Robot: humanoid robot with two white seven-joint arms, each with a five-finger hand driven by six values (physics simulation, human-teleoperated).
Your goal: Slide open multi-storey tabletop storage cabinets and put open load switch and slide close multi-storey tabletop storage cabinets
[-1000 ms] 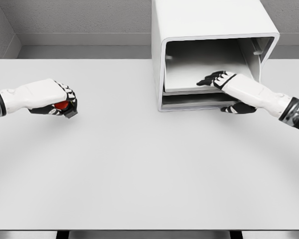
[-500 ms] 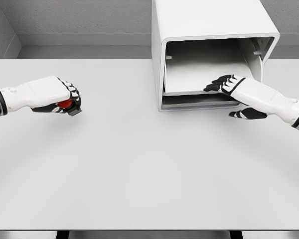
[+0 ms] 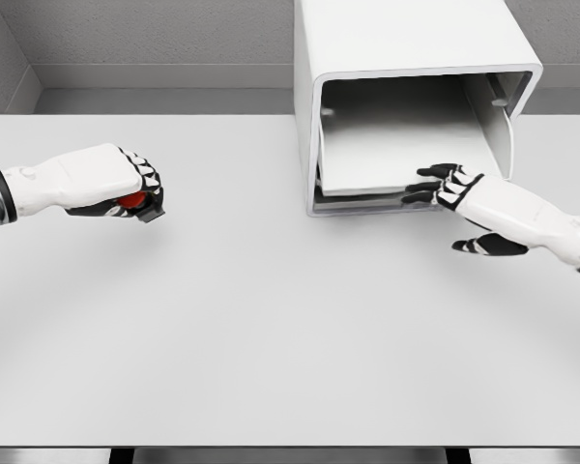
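The left hand [image 3: 126, 188] is closed around the red load switch [image 3: 128, 201], held above the counter [image 3: 271, 319]. The right hand [image 3: 454, 188] has flat, open fingers on the drawer [image 3: 396, 159] pulled out of the white cabinet [image 3: 406, 39].

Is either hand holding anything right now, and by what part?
The left hand grips the load switch, fingers wrapped over its body; only red and a dark corner show. The right hand holds nothing, fingers resting at the cabinet drawer's front edge.

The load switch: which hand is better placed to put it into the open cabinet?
Left. The left hand already grips the red load switch; the right hand rests open on the cabinet's tray edge.
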